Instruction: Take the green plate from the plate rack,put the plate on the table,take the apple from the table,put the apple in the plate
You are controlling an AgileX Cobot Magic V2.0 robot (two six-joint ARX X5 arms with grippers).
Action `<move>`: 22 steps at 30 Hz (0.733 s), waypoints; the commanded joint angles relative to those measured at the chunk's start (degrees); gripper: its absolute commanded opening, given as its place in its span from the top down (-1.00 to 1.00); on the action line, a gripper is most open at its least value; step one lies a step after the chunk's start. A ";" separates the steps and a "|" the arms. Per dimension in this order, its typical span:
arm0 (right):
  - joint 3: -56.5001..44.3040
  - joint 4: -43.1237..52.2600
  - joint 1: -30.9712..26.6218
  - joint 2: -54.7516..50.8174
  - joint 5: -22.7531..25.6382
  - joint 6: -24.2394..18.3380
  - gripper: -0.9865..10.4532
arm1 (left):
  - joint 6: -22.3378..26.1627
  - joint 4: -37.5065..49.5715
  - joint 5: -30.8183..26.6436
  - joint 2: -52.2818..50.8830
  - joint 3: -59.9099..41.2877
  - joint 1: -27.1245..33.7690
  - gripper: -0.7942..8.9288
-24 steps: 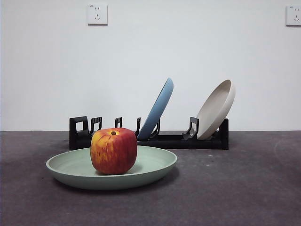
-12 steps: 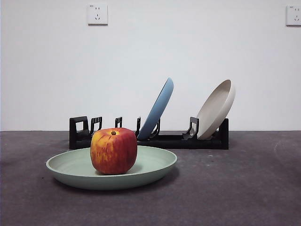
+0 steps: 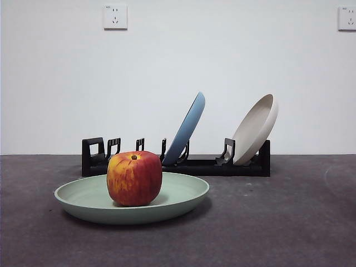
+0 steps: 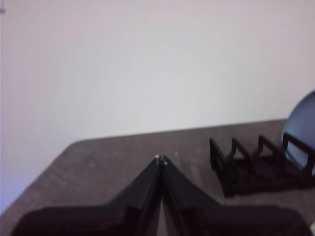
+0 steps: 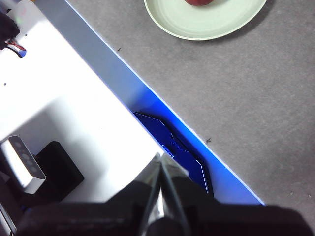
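**Apple in the green plate, both claws closed and clear**

You have the apple (image 3: 134, 178) resting in the green plate (image 3: 183, 196) on the surface (image 3: 289, 222). Behind it, the plate rack (image 3: 217, 166) holds a light blue plate (image 3: 188, 127) and a beige plate (image 3: 257, 128).

The left claw (image 4: 162, 159) is closed on nothing, the rack's end just ahead of it. The right claw (image 5: 162, 162) is closed too, over the surface's edge, with the plate far ahead, cut off.

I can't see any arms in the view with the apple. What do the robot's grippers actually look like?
Only the wrist cameras show them. The left gripper has two flat, matte black jaws tapering to a point, with tiny pale specks at the tips. The right gripper looks the same, black and wedge-shaped. No markings show.
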 commanded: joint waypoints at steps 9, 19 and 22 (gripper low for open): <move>-0.09 0.13 0.09 -0.09 0.13 0.33 0.83 | -0.79 -7.23 0.28 -3.19 -3.74 0.20 0.84; -0.09 0.11 0.09 -0.09 0.13 0.33 0.83 | -9.42 -10.08 0.61 -4.35 -7.43 0.15 0.84; -0.09 0.11 0.09 -0.09 0.13 0.33 0.83 | -11.47 -12.22 0.55 -4.35 -7.50 0.15 0.84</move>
